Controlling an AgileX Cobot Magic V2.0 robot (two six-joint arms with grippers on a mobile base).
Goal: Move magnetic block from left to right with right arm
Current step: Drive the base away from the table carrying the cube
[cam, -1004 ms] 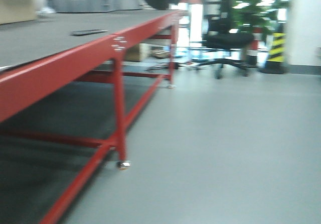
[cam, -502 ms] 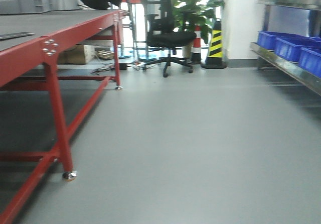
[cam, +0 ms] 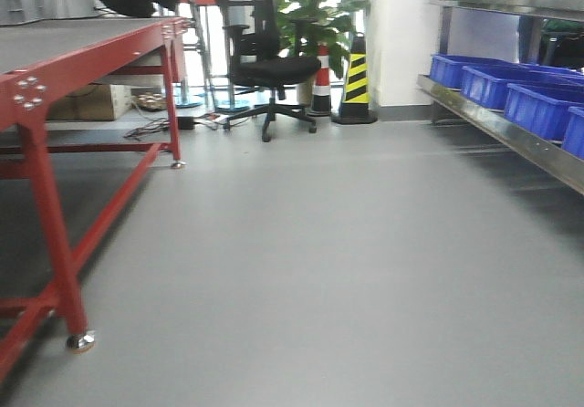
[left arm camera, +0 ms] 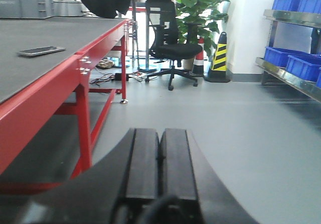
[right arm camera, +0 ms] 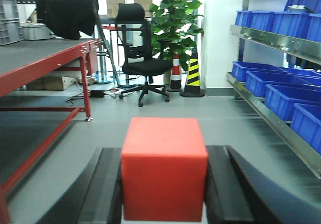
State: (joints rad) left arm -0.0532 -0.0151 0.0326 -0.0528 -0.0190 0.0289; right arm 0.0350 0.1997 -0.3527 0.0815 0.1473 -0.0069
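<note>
**Small plain red matte magnetic block riding in the right claw**

The right claw is gripping the cube. Its two black fingers are pressing on the cube's left and right faces, parted only as far as the cube's width. The block is sitting square between them and looks to be hanging clear of any surface, with the grey floor behind it. From the right wrist, the grey red-framed tabletop is lying at ten o'clock. The steel shelf carrying blue plastic bins is at two o'clock. Over on the other arm, the left claw is fully closed, fingers pressed together, holding nothing. A flat phone-like slab is resting on the tabletop at its ten o'clock.

I am reading this as the carry. The smooth faces are calling for an even squeeze, a level wrist and a gentle swing. No view is showing the drop spot, so I am judging that the release should wait until the cube's underside is touching down flat.
</note>
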